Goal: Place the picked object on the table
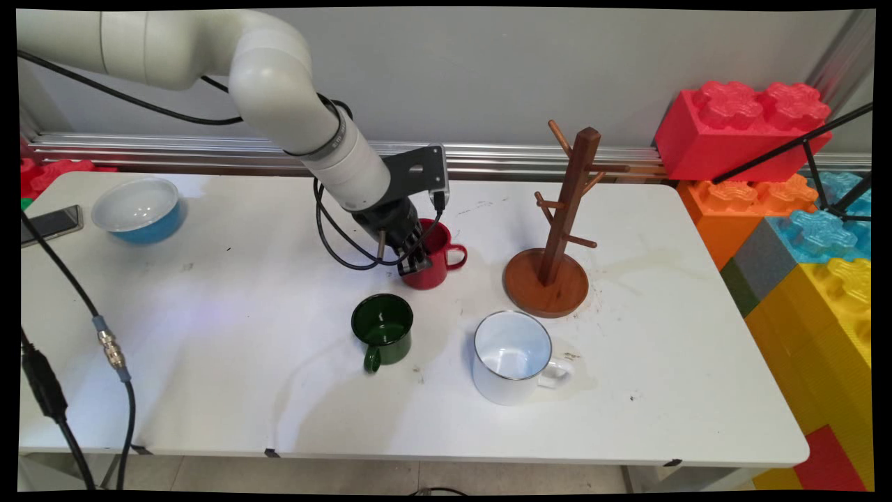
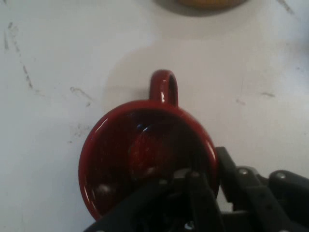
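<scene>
A red mug [image 1: 437, 270] stands upright on the white table [image 1: 209, 362] near its middle, handle pointing toward the wooden mug tree [image 1: 562, 230]. My gripper [image 1: 416, 261] comes down on the mug's near-left rim. In the hand view the red mug [image 2: 145, 150] fills the middle, its handle pointing up. My gripper [image 2: 211, 168] straddles the rim at the lower right, one finger inside the cup and one outside, shut on the wall. The mug's bottom rests on the table.
A dark green mug [image 1: 382, 328] stands just in front of the red one and a larger white mug [image 1: 512, 357] to its right. A blue bowl [image 1: 139, 209] and a phone [image 1: 50, 224] lie far left. Big toy blocks [image 1: 801, 216] flank the right edge.
</scene>
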